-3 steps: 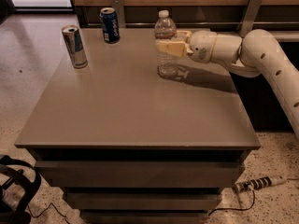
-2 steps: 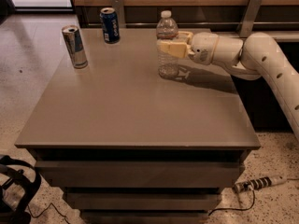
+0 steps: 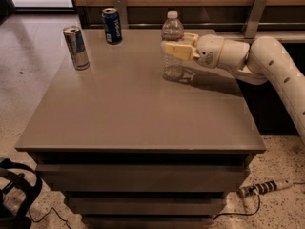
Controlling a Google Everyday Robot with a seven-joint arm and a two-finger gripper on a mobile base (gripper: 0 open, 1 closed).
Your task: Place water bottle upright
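Three containers stood on the brown worktop (image 3: pixel 138 113): a silver-blue slim can (image 3: pixel 76 47) near the left edge, a blue drink can (image 3: pixel 112 26) to its right by the rear edge, and the water bottle (image 3: pixel 172 67) upright right of centre toward the rear, base on the surface, white cap uppermost. The pincer (image 3: pixel 174 42), reaching in from the right on a white arm (image 3: pixel 271 66), was clenched around the bottle's midsection, one finger before it and one behind.

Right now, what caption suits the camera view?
End effector grips the upright water bottle on the table; blue can and silver can stand apart.
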